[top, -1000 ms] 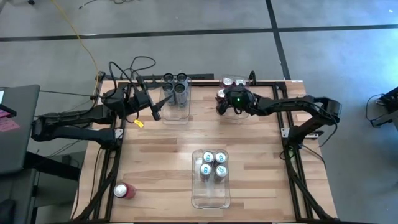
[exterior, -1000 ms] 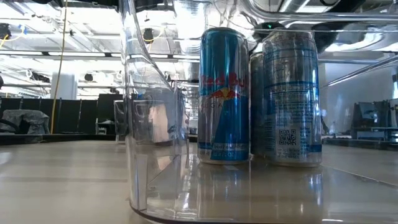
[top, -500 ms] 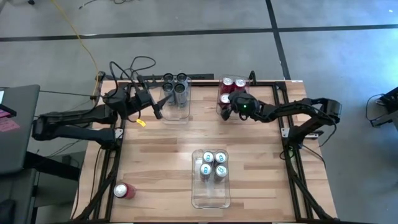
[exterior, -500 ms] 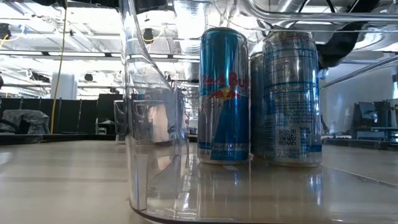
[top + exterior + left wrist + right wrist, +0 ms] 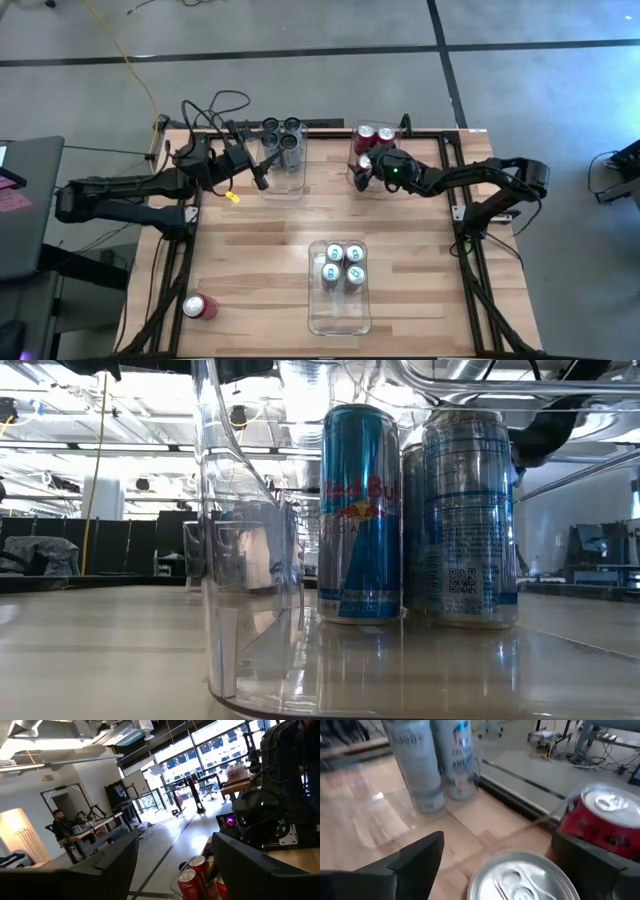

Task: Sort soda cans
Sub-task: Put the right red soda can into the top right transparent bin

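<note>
Sitting on the wooden table (image 5: 260, 260) are three clear bins (image 5: 339, 310) with soda cans (image 5: 343, 264) inside. The right gripper (image 5: 372, 174) is wide open, holding nothing, over the red cans (image 5: 366, 134) far right. The left gripper (image 5: 262, 180), part open and empty, waits by the grey cans (image 5: 282, 135). One red can (image 5: 199, 306) lies near left.

Right gripper (image 5: 372, 172): still over the red cans (image 5: 366, 133), fingers wider apart.
Left gripper (image 5: 262, 180): shifted slightly toward the grey cans (image 5: 282, 138).
</note>
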Available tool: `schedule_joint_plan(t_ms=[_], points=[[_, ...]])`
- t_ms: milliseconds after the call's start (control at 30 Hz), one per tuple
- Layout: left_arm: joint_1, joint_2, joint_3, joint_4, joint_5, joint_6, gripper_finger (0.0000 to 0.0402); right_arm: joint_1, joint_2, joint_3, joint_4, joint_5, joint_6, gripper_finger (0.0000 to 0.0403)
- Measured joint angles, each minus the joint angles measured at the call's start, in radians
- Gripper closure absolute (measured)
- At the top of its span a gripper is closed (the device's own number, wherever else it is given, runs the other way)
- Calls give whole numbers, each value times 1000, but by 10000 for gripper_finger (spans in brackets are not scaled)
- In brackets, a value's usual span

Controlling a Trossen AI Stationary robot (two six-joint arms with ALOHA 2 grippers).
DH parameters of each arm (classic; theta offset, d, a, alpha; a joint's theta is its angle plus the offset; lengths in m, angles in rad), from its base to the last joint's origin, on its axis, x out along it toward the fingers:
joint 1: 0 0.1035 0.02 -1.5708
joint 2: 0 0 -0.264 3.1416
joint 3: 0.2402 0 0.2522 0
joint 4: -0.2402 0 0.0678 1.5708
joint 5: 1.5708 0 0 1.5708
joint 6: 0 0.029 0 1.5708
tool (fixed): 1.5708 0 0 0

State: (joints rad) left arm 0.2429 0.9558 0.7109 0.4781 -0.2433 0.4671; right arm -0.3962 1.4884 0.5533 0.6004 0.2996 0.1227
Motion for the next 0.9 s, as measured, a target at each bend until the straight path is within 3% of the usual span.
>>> schedule_joint_plan(t_ms=[233,433,533,633,733,900], points=[[0,0,0,-15,-7,8,153,53,-131,9,-8,56,-22,15],[2,-1,0,-60,-107,59,153,99,-354,67,-489,68,138,35],[17,0,0,-121,-119,64,153,127,-440,88,-684,68,208,69],[44,0,0,-145,-34,77,153,143,-480,90,-758,65,259,110],[70,0,0,-99,36,71,154,150,-472,90,-819,36,290,152],[114,0,0,-82,44,41,158,117,-404,90,-843,-14,291,229]])
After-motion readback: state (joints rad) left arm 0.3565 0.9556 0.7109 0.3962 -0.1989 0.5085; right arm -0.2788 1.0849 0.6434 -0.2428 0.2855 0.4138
